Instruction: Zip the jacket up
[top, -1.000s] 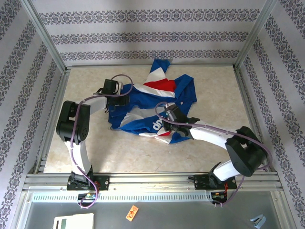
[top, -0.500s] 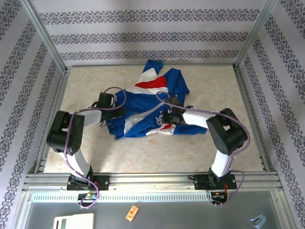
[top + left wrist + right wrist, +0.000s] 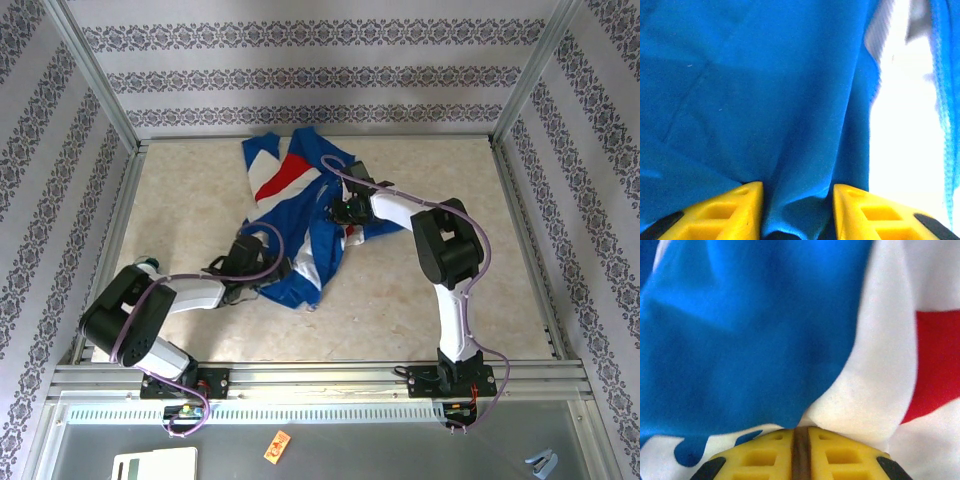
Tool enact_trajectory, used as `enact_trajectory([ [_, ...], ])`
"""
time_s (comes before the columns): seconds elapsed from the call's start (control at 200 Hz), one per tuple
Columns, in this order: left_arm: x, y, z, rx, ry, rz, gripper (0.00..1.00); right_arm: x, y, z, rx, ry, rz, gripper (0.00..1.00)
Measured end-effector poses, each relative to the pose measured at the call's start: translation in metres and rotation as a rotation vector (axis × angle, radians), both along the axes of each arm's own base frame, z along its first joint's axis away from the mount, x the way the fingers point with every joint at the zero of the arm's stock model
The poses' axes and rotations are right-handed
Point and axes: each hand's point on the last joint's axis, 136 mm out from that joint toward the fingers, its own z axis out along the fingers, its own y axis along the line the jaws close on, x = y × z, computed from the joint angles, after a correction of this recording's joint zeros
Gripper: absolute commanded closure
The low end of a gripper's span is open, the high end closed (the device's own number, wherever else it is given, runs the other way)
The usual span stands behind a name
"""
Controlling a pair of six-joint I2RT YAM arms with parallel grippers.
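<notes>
The blue jacket (image 3: 303, 235) with red and white panels lies crumpled in a long strip running from the far middle of the table toward the near left. My left gripper (image 3: 277, 272) is at the jacket's near end; in the left wrist view its yellow fingers (image 3: 737, 210) stand apart around a fold of blue jacket fabric (image 3: 765, 100), with the gripper (image 3: 797, 194) low in the frame. My right gripper (image 3: 341, 212) sits on the jacket's right edge. In the right wrist view the gripper (image 3: 801, 430) is nearly shut, against blue and white jacket cloth (image 3: 740, 340). The zipper is hidden in the folds.
A beige tabletop (image 3: 430, 290) is ringed by a metal frame (image 3: 320, 375) and patterned walls. Bare table lies to the right of the jacket and along the left side (image 3: 170, 200). Small items lie on the grey shelf below the arm bases.
The left gripper pulled its end of the jacket toward the near side while the right gripper moved farther away, turning and stretching the jacket from a sideways heap into a long strip.
</notes>
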Motion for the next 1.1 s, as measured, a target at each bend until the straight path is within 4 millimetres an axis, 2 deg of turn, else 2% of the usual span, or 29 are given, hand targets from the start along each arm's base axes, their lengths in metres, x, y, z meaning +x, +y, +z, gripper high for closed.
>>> enact_trajectory([
  [0.085, -0.014, -0.025, 0.001, -0.009, 0.026, -0.038, 0.61, 0.005, -0.001, 0.009, -0.007, -0.009, 0.014, 0.80],
  [0.19, -0.022, -0.035, 0.002, 0.001, 0.064, -0.048, 0.59, 0.011, -0.006, 0.022, -0.010, -0.033, 0.024, 0.74],
  [0.275, -0.025, -0.030, 0.003, 0.030, 0.089, -0.033, 0.57, 0.009, -0.015, 0.038, -0.006, -0.049, 0.027, 0.70],
  [0.37, -0.029, -0.018, 0.013, 0.087, 0.095, -0.017, 0.56, -0.001, -0.034, 0.068, 0.016, -0.083, 0.006, 0.66],
  [0.485, -0.030, -0.006, 0.038, 0.137, 0.053, -0.011, 0.58, -0.024, -0.057, 0.103, 0.040, -0.133, -0.025, 0.63],
  [0.555, -0.032, -0.001, 0.048, 0.154, 0.037, -0.016, 0.64, -0.045, -0.064, 0.112, 0.053, -0.144, -0.029, 0.63],
  [0.625, -0.039, 0.001, 0.049, 0.182, 0.038, -0.039, 0.66, -0.070, -0.064, 0.109, 0.064, -0.125, -0.013, 0.62],
  [0.705, -0.052, -0.006, 0.045, 0.222, 0.056, -0.089, 0.64, -0.104, -0.057, 0.091, 0.070, -0.066, 0.016, 0.60],
  [0.794, -0.067, -0.023, 0.039, 0.274, 0.076, -0.169, 0.58, -0.142, -0.038, 0.067, 0.068, 0.026, 0.076, 0.59],
  [0.894, -0.073, -0.044, 0.031, 0.316, 0.090, -0.226, 0.57, -0.173, -0.017, 0.051, 0.070, 0.092, 0.141, 0.56],
  [0.994, -0.075, -0.056, 0.014, 0.356, 0.125, -0.258, 0.62, -0.184, -0.003, 0.046, 0.078, 0.115, 0.176, 0.56],
  [1.099, -0.076, -0.062, -0.005, 0.398, 0.167, -0.274, 0.79, -0.179, 0.001, 0.035, 0.065, 0.140, 0.176, 0.60],
])
